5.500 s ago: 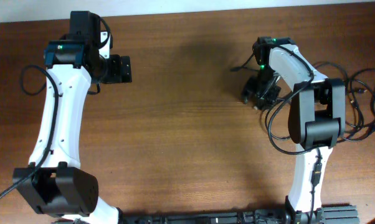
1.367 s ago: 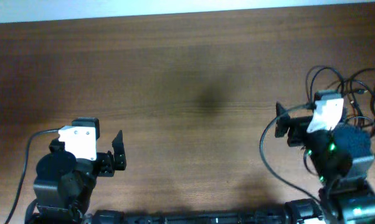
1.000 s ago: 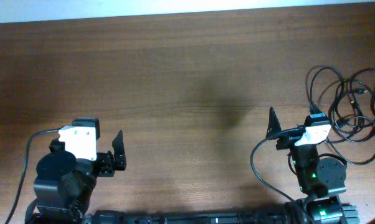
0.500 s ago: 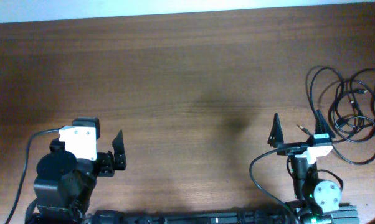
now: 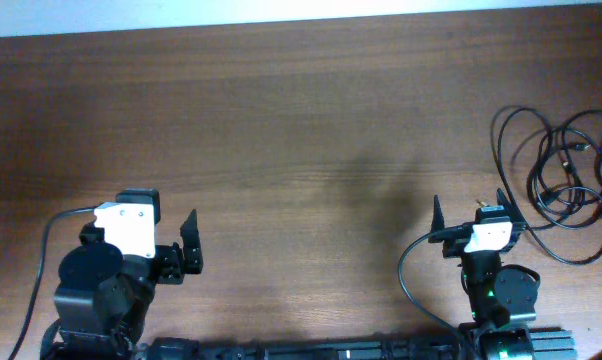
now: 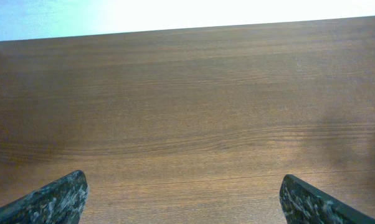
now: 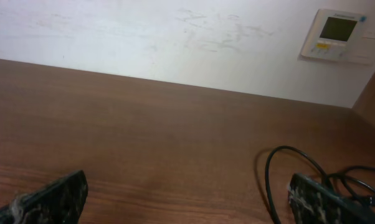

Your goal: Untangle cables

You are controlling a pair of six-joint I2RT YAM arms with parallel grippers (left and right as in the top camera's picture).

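Note:
The cables lie in a loose black tangle of loops at the table's right edge. My right gripper sits low near the front edge, just left of the tangle, open and holding nothing. In the right wrist view its fingertips spread wide, and one cable loop curves just inside the right fingertip without touching it that I can see. My left gripper is folded back at the front left, far from the cables. In the left wrist view it stands open over bare wood.
The brown wooden table ends at a white wall at the back. A wall control panel shows at the upper right. A thick black arm cable loops beside the right arm's base.
Both arms have pulled back from mid-table to the front edge. Over the last second the right gripper sank slightly toward its base; the left arm stayed still. The cables have not moved.

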